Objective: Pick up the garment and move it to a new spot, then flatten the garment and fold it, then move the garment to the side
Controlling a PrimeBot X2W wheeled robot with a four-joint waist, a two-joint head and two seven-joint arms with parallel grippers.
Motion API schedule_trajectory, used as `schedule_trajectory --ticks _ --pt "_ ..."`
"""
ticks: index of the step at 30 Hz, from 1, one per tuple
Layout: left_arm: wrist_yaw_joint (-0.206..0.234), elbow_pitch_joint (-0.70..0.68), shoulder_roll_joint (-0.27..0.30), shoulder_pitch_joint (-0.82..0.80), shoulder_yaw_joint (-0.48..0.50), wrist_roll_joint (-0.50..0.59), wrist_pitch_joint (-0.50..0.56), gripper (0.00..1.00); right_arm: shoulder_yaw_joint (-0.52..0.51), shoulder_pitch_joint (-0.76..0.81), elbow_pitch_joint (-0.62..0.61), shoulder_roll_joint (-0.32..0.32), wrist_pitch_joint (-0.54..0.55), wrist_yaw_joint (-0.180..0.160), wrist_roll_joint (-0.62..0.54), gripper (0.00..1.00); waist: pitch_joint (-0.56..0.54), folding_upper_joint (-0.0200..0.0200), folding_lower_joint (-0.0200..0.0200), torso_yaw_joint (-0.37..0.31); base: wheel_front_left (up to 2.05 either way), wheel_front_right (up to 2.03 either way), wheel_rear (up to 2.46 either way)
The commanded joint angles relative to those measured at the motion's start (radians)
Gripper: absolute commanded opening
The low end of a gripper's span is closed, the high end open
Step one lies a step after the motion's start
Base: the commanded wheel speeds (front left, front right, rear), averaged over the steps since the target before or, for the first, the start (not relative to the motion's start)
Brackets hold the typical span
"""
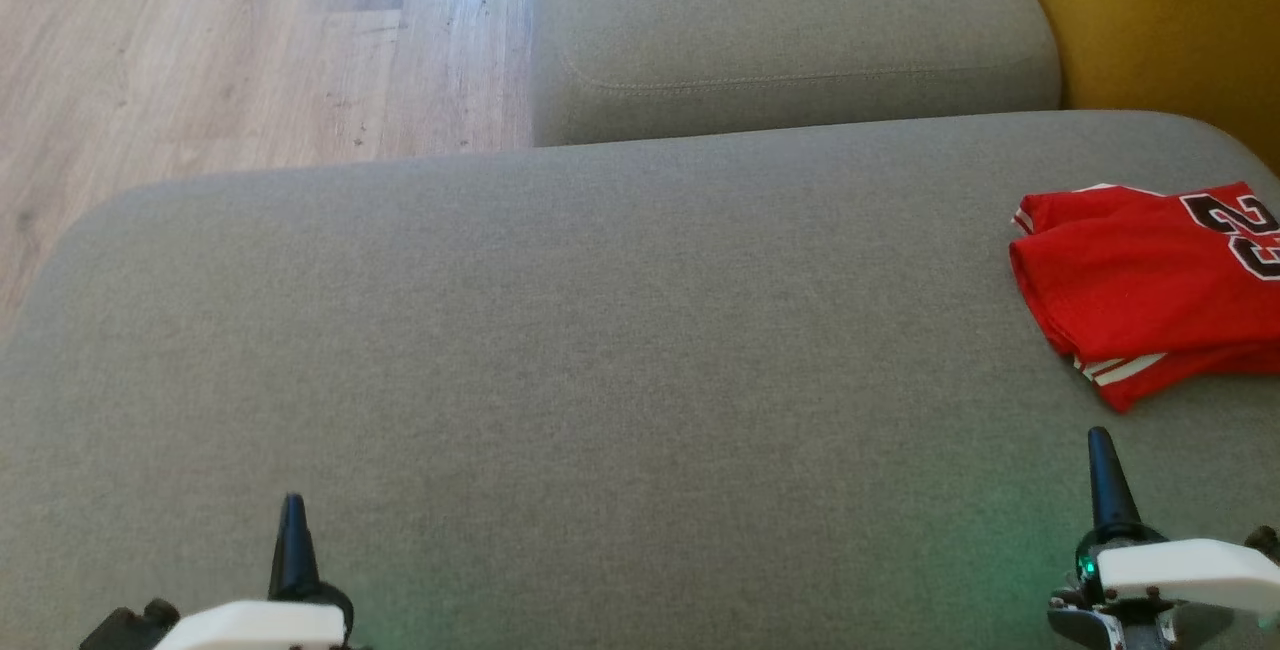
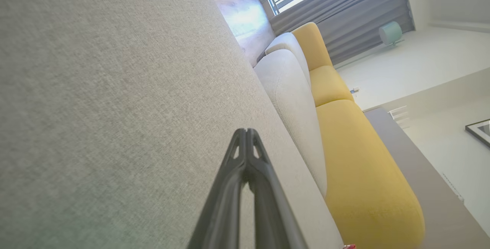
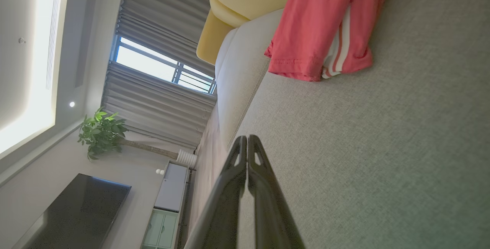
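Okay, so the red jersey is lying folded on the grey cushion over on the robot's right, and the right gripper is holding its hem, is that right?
Not quite. The red jersey does lie folded on the grey cushion at the robot's right, but the right gripper isn't holding it: the right wrist view shows its fingers shut together on nothing, short of the hem.

- left gripper (image 1: 292, 505): low left in head view, fingers pointing up, tips pressed together, closed.
- right gripper (image 1: 1100, 442): low right, fingers up, tips touching, closed; sits higher in frame than the left.
- left wrist housing (image 1: 260, 625) and right wrist housing (image 1: 1190, 565): white, at bottom edge; green light (image 1: 1085, 567) on the right one.
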Motion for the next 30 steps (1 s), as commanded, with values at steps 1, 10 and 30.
schedule_trajectory --ticks 1,10,30 --pt "-0.006 -0.029 0.011 -0.065 0.037 -0.025 0.005 0.0 0.006 -0.07 -0.031 0.001 0.007 -0.001 0.027 0.0 0.002 0.0 0.0 -0.001 0.0 0.0 0.0" --pt "-0.019 -0.023 0.01 -0.095 0.062 -0.129 0.031 0.0 -0.011 -0.095 -0.031 0.004 0.033 -0.001 0.124 0.0 0.015 0.0 0.0 -0.004 0.0 0.0 0.0" --pt "-0.047 -0.009 0.008 -0.157 0.116 -0.348 0.087 0.0 -0.046 -0.15 -0.031 0.012 0.088 -0.001 0.328 0.0 0.042 0.0 0.0 -0.011 0.0 0.0 0.0"
